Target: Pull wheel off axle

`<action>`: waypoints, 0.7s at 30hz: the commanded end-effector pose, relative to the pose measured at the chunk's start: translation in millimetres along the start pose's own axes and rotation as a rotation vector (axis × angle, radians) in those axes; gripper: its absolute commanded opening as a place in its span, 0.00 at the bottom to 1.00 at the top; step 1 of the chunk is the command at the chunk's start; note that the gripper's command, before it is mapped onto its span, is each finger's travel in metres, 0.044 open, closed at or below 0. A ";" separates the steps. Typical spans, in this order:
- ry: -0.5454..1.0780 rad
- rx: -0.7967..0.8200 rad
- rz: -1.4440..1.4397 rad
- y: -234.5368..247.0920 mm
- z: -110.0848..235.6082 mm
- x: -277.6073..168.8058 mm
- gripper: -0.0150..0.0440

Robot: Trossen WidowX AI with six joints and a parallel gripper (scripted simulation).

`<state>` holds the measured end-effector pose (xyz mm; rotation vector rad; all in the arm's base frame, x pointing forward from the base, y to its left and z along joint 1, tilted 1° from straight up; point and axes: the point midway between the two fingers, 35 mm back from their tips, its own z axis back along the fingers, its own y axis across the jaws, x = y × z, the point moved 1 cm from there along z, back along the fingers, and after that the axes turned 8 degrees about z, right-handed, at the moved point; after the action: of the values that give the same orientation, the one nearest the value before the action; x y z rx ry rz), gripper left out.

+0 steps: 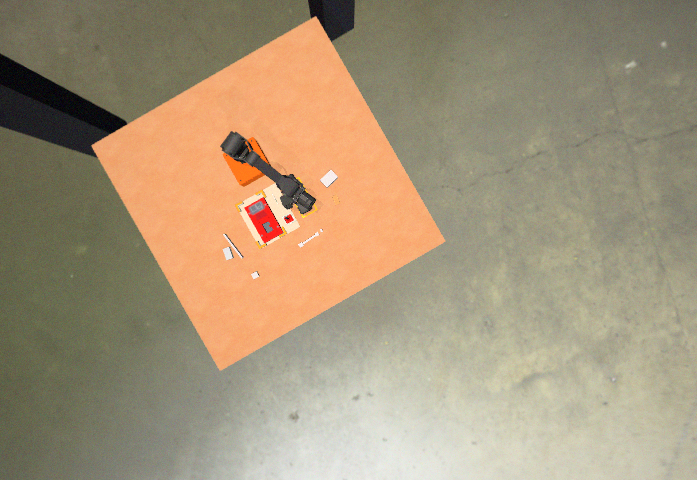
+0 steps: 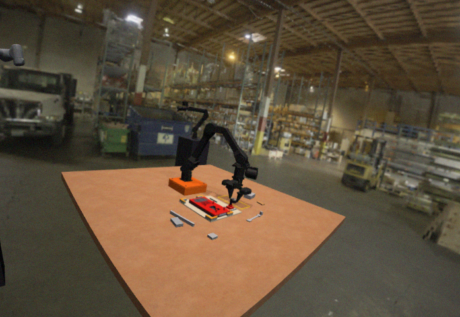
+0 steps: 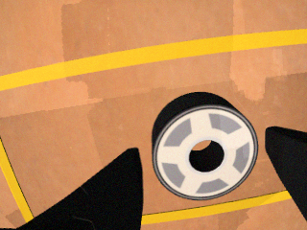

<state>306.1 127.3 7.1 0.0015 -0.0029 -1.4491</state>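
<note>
The wheel [image 3: 184, 154], black-tyred with a pale spoked face, sits inside the marked area, a yellow outline [image 3: 144, 54] [image 1: 309, 214] on the table. Its face points up to the wrist camera. My gripper [image 3: 203, 149] [image 2: 232, 203] is open around the wheel, low over the table. In the wrist view a gap shows between each finger and the tyre. The red axle base [image 1: 288, 218] [image 2: 230, 207] stands on the cream board, without a wheel; a finger partly covers it in the exterior view. The arm hides the wheel in the top view.
A red panel [image 1: 262, 215] [image 2: 204, 205] lies on the cream board beside the marked area. A pale block [image 1: 328, 178] [image 2: 250, 195] lies beyond the outline. A wrench-like piece [image 1: 310, 238] [image 2: 254, 216], a thin bar [image 1: 233, 245] [image 2: 181, 218] and small blocks lie around the board.
</note>
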 end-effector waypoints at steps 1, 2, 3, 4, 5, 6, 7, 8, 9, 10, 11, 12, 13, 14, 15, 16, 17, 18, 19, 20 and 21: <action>0.002 0.006 0.000 1.9 9.9 -0.5 0.76; 0.003 0.007 -0.001 2.1 16.0 -0.6 0.76; 0.003 0.008 -0.001 2.2 23.3 -0.6 0.76; 0.004 0.009 -0.001 2.1 32.2 -0.5 0.76; 0.004 0.010 -0.002 1.6 42.7 -0.4 0.76; 0.005 0.011 -0.002 0.9 51.9 -0.2 0.76; 0.005 0.012 -0.002 0.3 57.6 0.0 0.76; 0.005 0.012 -0.003 0.1 59.5 0.1 0.76; 0.005 0.012 -0.003 0.1 59.5 0.1 0.76; 0.005 0.012 -0.003 0.1 59.5 0.1 0.76; 0.004 0.015 0.000 -0.5 54.8 0.3 0.81; 0.004 0.015 0.000 -3.3 57.1 1.1 0.85; 0.004 0.014 0.000 -8.1 60.9 2.4 0.90; 0.004 0.014 -0.001 -14.0 65.4 4.1 0.94; 0.004 0.013 -0.001 -20.1 69.8 5.8 0.99; 0.004 0.012 -0.001 -26.2 74.0 7.5 1.00; 0.004 0.012 -0.001 -32.5 77.9 9.3 1.00; 0.004 0.011 -0.001 -38.7 81.7 11.0 1.00; 0.004 0.010 -0.001 -45.0 85.3 12.8 1.00; 0.004 0.009 -0.002 -51.4 88.7 14.6 1.00; 0.004 0.009 -0.002 -57.8 91.9 16.4 1.00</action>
<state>265.6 110.4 92.3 0.0167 -0.0102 -1.4492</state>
